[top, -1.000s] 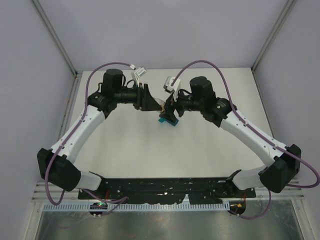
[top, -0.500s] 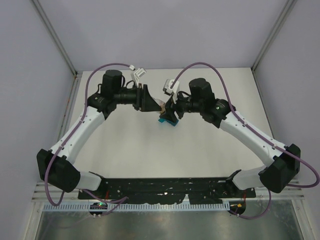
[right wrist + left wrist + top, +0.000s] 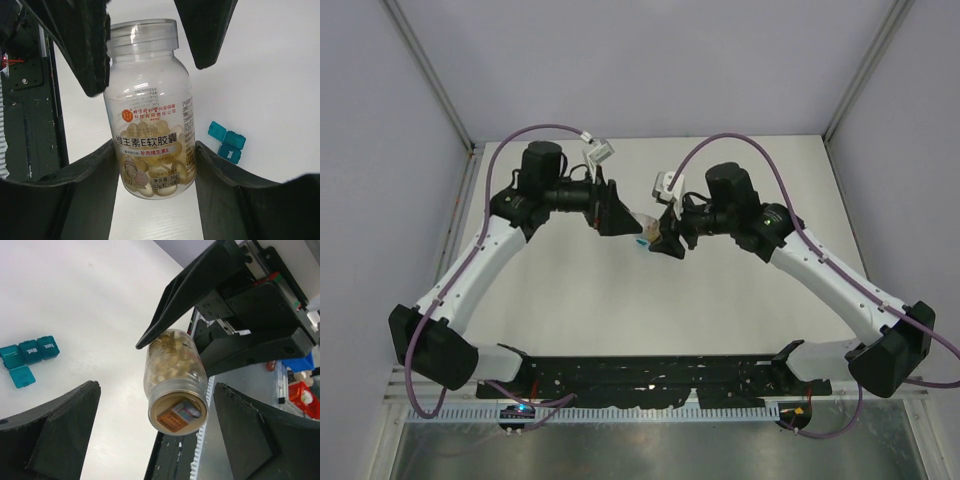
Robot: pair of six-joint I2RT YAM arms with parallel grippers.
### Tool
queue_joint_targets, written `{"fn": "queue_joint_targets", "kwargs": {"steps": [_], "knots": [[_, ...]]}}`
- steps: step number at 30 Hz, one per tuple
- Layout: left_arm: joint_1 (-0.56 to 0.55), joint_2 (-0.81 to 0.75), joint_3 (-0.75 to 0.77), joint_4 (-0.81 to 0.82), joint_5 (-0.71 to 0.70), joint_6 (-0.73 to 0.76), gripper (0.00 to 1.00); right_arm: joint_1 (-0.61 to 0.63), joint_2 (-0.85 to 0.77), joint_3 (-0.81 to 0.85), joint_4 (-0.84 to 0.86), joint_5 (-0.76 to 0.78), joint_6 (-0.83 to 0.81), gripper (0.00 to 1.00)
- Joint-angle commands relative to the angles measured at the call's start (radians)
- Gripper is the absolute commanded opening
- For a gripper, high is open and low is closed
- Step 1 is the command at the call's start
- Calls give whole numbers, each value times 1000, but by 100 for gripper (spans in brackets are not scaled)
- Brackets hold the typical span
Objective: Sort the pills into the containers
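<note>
From overhead, two arms meet above the white counter (image 3: 740,300), a clear plastic bottle (image 3: 645,220) slung between the left gripper (image 3: 628,220) and the right gripper (image 3: 665,237). The teal-blue plastic strip of three lidded compartments (image 3: 642,243) lies on the counter just beside the bottle, toward the arms' bases. At the left wrist, that arm's fingers (image 3: 65,430) stand released, wide on either side of the bottle's (image 3: 175,380) near end and touching nothing, while the right arm's black fingers pinch its flanks. The tan-orange pills (image 3: 172,360) sit inside the bottle, and the strip (image 3: 30,351) lies well off to the left, long axis across the picture, one lid flipped open. At the right wrist, the fingers (image 3: 85,195) clench the bottle's lower body, its long axis running straight away from them, threaded neck pointing at the left arm. The strip (image 3: 227,142) lies below and to the right. The right arm, sole holder, looks the one to tip the neck down over it.
</note>
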Motion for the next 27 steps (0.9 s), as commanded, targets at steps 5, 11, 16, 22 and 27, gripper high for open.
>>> {"fn": "queue_joint_targets", "kwargs": {"steps": [5, 11, 16, 22, 27], "knots": [[15, -116, 53, -170, 76, 395, 99, 5, -45, -2, -126, -106, -58, 6], [10, -171, 22, -239, 83, 547, 97, 5, -39, 15, -172, -131, -64, 6], [-16, -179, -18, -172, 26, 518, 94, 5, -30, 36, -186, -103, -59, 5], [-74, -168, -45, -127, -41, 513, 89, 5, -32, 50, -189, -96, -47, 5], [-96, -138, -42, -113, -45, 509, 82, 5, -33, 52, -189, -96, -44, 6]]}}
